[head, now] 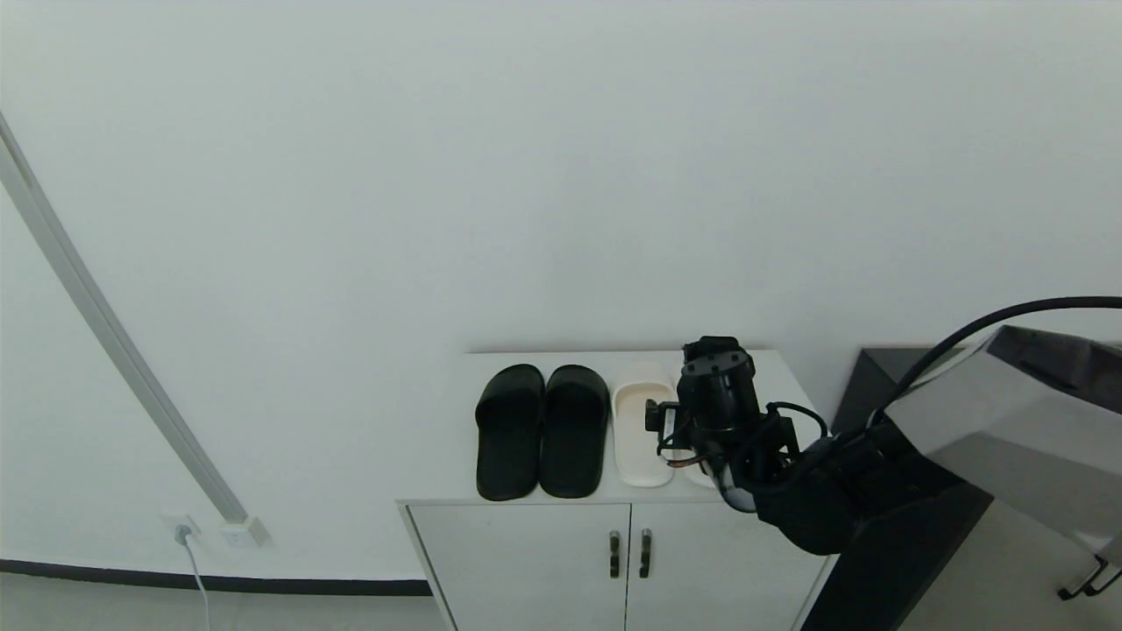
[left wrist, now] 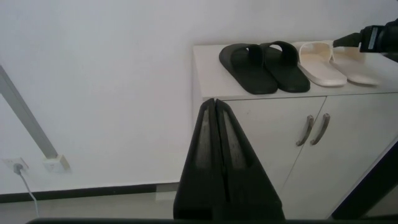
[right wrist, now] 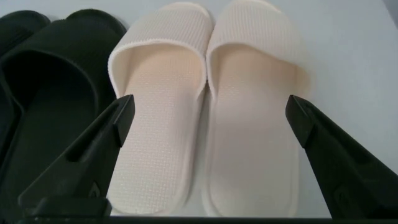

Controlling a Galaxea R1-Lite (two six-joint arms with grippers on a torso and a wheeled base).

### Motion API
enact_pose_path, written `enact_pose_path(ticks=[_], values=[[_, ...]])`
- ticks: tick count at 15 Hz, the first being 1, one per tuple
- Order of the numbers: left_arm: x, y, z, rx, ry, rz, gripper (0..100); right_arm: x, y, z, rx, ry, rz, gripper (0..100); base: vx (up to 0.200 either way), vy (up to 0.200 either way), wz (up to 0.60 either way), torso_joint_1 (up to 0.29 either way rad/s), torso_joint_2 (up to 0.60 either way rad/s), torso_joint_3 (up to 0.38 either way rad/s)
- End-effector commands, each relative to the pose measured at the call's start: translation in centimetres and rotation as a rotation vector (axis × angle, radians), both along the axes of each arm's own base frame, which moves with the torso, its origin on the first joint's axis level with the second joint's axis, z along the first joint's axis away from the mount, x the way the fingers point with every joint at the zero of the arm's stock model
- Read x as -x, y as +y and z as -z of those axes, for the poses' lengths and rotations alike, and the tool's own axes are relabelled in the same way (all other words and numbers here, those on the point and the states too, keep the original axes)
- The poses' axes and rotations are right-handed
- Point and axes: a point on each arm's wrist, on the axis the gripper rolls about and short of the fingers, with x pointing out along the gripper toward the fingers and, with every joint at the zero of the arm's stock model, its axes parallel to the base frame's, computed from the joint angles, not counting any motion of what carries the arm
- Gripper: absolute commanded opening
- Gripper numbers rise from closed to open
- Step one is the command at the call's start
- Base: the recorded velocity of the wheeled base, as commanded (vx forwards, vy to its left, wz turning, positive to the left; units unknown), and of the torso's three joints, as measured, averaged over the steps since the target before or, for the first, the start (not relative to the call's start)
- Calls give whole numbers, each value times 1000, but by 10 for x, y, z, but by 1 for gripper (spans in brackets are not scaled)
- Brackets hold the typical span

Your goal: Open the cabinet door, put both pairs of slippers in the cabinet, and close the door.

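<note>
On top of the white cabinet (head: 526, 561) a pair of black slippers (head: 542, 429) lies on the left and a pair of cream slippers (head: 640, 434) on the right. Both doors are closed, their two dark handles (head: 629, 553) side by side at the middle. My right arm's wrist (head: 717, 394) hangs over the cream pair. In the right wrist view my right gripper (right wrist: 211, 115) is open, one finger on each outer side of the cream slippers (right wrist: 205, 106), just above them. My left gripper (left wrist: 214, 102) is shut and empty, well off from the cabinet (left wrist: 261, 143) on its left side.
A bare white wall stands behind the cabinet. A grey slanted rail (head: 105, 324) runs down the wall to a socket with a plugged cable (head: 184, 528) at the lower left. A dark panel (head: 868, 386) stands right of the cabinet.
</note>
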Motion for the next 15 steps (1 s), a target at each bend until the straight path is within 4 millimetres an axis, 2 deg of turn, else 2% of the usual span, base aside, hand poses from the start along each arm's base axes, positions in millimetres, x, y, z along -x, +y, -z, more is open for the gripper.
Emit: enact_pose_path(ticks=[1,9,15], values=[[0,0,0,0,1,0,0,-6,6,14,12,12,-3,100,0,0,0,0,0,0],[0,0,0,0,1,0,0,-40,21,41,31,-24,5,100,0,0,0,0,0,0],[0,0,0,0,1,-1,0,-71,14,44,50,-66,40,100,0,0,0,0,0,0]])
